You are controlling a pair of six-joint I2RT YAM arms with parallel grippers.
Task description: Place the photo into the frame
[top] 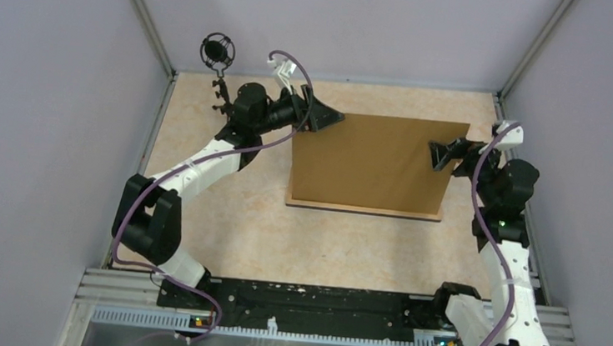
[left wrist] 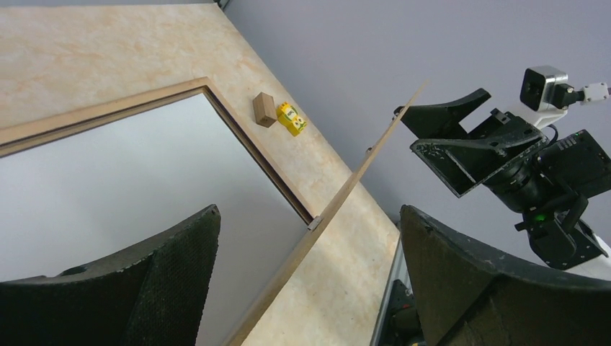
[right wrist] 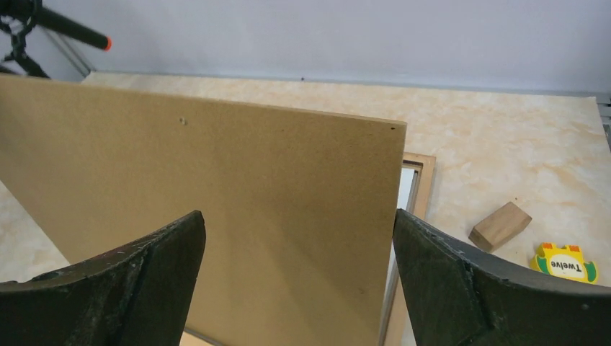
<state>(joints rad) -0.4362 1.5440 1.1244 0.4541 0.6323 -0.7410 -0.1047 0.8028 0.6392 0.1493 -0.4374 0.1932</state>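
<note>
Closest to your left wrist camera, the left gripper [left wrist: 308, 216] shows two black fingers [left wrist: 166, 288] spread wide. The backing board [right wrist: 216, 187] passes edge-on through the gap between them, and no contact with either finger can be seen. Closest to your right wrist camera, the right gripper [right wrist: 297, 216] is spread just as wide. The board's plain brown face fills the space between its fingers, and you cannot tell whether either finger touches it.

Seen from above, the board stands at a tilt, its near long edge low and its far long edge raised. Your left gripper sits at the board's far left corner. Your right gripper sits at the board's right edge, toward the far end.

The frame [left wrist: 108, 113] lies flat on the table [top: 224, 216] directly under the board, light wood side up. From above, only its near rail shows, as a thin strip just below the board's near edge. In the left wrist view, a pale grey sheet [left wrist: 130, 187] fills the frame's opening beneath the raised board. You cannot tell whether that sheet is the photo.

Past the board's right end, on the table, a small wooden block [left wrist: 264, 109] lies just beside a yellow toy brick [left wrist: 292, 119].
</note>
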